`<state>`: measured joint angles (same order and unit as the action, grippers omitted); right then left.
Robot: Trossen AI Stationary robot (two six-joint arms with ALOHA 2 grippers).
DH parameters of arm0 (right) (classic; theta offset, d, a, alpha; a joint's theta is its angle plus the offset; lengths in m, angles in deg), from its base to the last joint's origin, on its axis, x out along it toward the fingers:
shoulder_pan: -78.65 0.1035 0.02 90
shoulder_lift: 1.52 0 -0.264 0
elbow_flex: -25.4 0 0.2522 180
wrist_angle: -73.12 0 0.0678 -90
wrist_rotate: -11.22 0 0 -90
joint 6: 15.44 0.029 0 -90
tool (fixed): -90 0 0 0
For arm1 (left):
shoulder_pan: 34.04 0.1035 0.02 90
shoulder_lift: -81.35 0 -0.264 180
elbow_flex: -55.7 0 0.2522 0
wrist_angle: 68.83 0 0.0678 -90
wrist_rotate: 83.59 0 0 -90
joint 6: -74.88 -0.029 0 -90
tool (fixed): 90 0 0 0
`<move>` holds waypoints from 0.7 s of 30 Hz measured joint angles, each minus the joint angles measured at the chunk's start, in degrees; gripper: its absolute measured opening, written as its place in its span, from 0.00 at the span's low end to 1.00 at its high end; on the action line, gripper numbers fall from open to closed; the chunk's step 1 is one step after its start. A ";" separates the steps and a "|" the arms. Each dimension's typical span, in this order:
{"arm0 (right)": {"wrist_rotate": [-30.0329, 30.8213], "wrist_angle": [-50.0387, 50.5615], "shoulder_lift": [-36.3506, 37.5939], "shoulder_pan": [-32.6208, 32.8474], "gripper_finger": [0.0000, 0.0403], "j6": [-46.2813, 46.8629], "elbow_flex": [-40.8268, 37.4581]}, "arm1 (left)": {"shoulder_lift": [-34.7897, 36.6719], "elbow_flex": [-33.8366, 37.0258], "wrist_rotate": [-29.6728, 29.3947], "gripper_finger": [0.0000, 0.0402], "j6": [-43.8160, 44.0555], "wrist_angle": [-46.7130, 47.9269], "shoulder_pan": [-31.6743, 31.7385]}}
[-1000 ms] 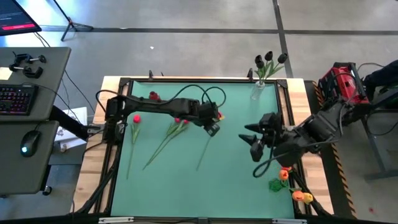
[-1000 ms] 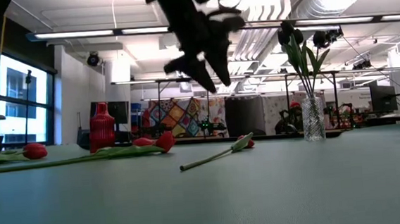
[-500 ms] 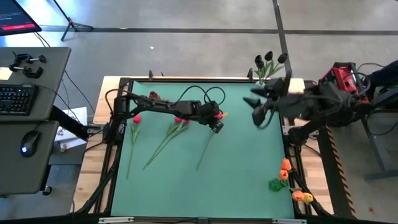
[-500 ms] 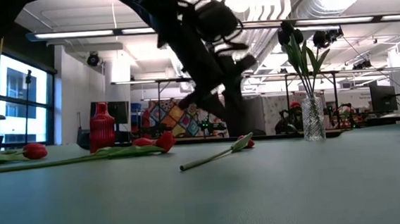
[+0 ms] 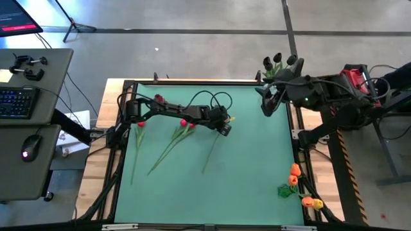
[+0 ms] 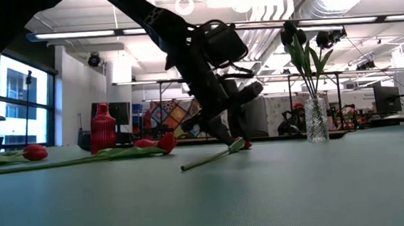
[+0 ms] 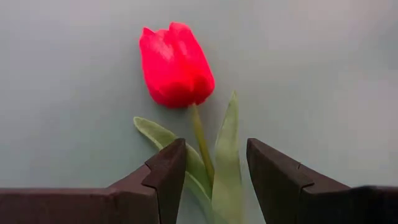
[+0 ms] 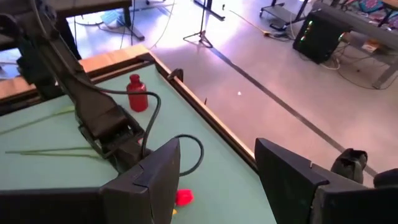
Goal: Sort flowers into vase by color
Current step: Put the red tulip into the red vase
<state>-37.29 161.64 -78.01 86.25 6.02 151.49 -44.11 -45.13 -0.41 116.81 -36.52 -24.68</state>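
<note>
A red tulip (image 7: 177, 65) lies flat on the green mat (image 5: 257, 167), its stem (image 5: 210, 157) running toward the near edge. My left gripper (image 7: 214, 149) is open and slants down just behind the head, one finger on each side of the stem and leaves; in the low view its tips (image 6: 225, 136) are low over the flower. Two more red tulips (image 5: 183, 125) and another (image 5: 140, 122) lie to the left. Dark tulips (image 5: 277, 61) stand in a clear vase (image 6: 316, 119). My right gripper (image 5: 266, 102) hangs open, high beside that vase.
A red vase (image 5: 157, 99) stands at the far left of the mat. Orange flowers (image 5: 295, 173) lie at the mat's near right edge. A desk with keyboard and mouse (image 5: 26, 102) is off the table's left side.
My left gripper has come down onto the lone red tulip, its fingers now astride the stem. My right gripper has swung from the right middle of the mat up and toward the far edge, turning about, and ends beside the clear vase. The flowers have not moved.
</note>
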 joint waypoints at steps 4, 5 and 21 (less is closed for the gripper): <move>-1.70 -0.16 -0.02 -1.82 0.49 -0.55 -0.02 | 0.05 -0.02 -2.78 0.33 -0.64 0.83 0.20; -1.83 -0.39 0.00 -2.13 0.49 -0.55 -0.02 | -0.02 -0.02 -2.76 0.31 -1.05 0.79 0.40; -4.26 -3.87 -0.04 -3.47 0.49 4.63 -0.04 | 2.52 0.22 0.58 0.01 -6.09 0.72 2.81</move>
<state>-41.55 157.77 -78.05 82.77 10.64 151.45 -41.59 -44.90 0.17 110.72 -35.80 -21.86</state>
